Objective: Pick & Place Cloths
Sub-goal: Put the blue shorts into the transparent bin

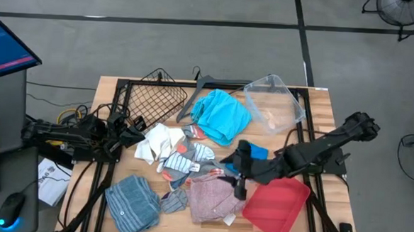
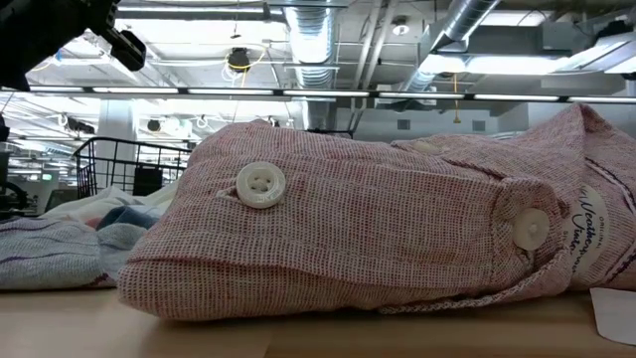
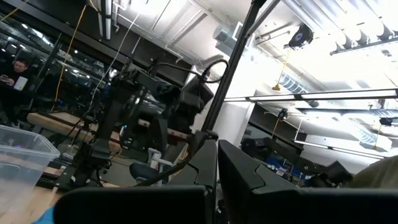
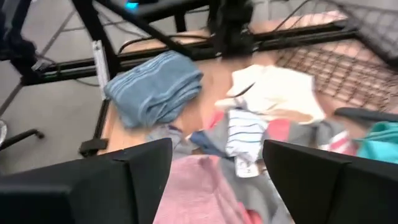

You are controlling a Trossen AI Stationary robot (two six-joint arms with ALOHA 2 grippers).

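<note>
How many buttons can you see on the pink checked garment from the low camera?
2: one white button on the pink checked garment toward its left, another button near the label. Others may be hidden.

Pink checked garment (image 2: pixel 378 249), sewn label (image 2: pixel 594 231) reading "ORIGINAL" (script beneath it illegible); no other readable text

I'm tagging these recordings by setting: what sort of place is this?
Most likely an industrial-style robotics lab or workshop, not a home. Exposed ducts and pipes run across the open ceiling, the floor is bare grey concrete with marked lines, and a computer monitor stands beside the wooden table.
</note>
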